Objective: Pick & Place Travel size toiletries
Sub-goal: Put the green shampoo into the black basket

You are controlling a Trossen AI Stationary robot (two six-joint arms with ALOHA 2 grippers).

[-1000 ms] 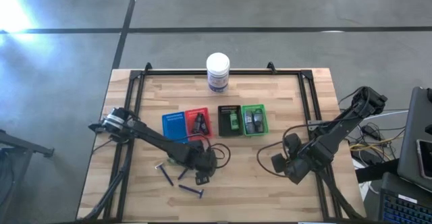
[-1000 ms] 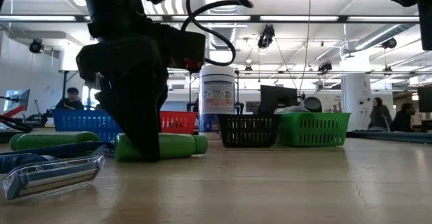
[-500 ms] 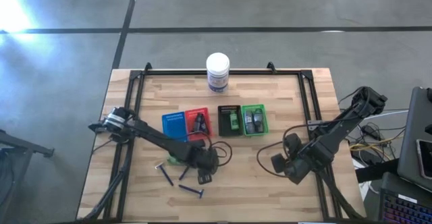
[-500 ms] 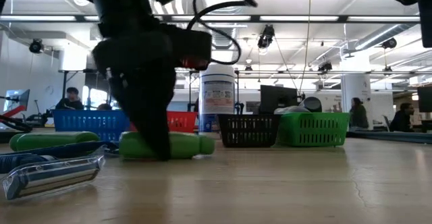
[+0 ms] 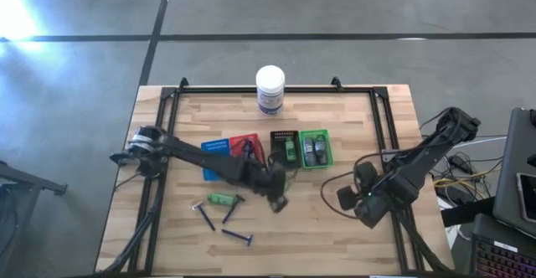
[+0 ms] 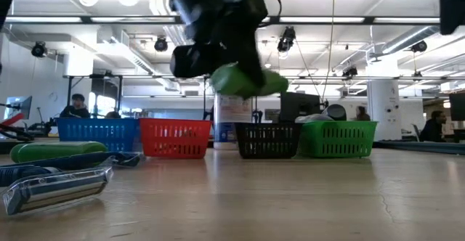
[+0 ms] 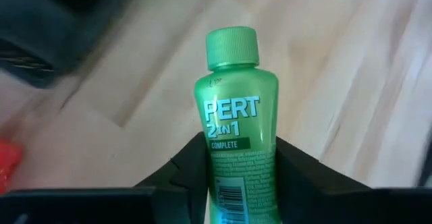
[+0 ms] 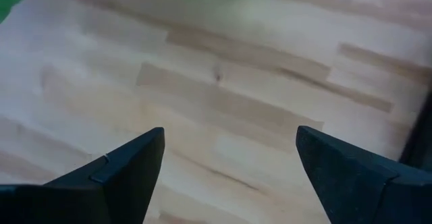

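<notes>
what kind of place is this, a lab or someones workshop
Most likely a large robotics lab or open industrial workspace. The low view shows a high ceiling with strip lights, monitors and people seated at desks beyond the wooden table, and the high view shows a bare concrete floor around it.

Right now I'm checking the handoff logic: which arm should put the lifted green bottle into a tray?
Left. The left gripper already clamps the green bottle above the table beside the trays; the right gripper waits open.
</notes>
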